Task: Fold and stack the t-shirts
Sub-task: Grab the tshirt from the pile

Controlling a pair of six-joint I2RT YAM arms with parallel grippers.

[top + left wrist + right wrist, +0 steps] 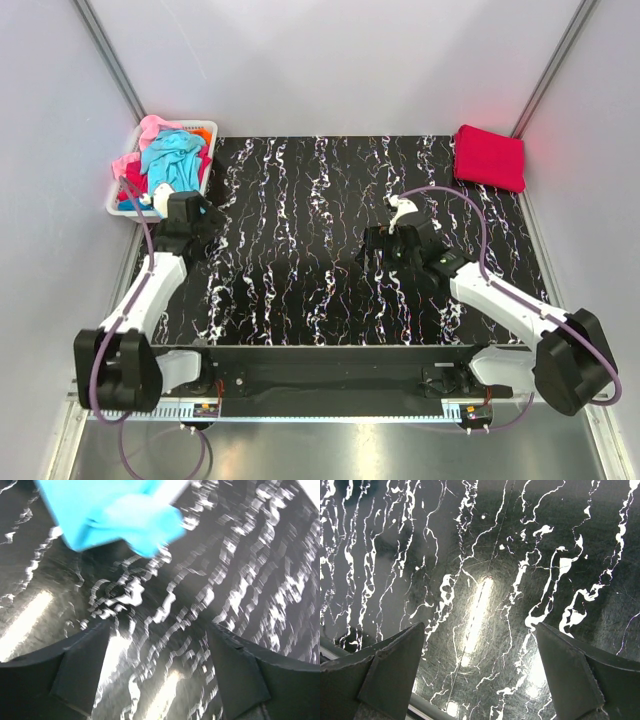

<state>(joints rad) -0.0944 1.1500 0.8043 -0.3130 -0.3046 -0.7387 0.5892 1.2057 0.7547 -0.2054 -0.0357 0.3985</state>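
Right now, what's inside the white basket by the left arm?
The basket holds a heap of shirts: a turquoise shirt on top, pink cloth behind it, red cloth at its edge. Whatever lies deeper is covered.

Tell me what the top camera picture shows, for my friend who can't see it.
Two white-and-black robot arms reach over a black marbled table. The left gripper is beside a white basket at the far left corner, heaped with t-shirts, a turquoise t-shirt on top; the right gripper is over the middle. A folded crimson t-shirt lies at the far right corner.
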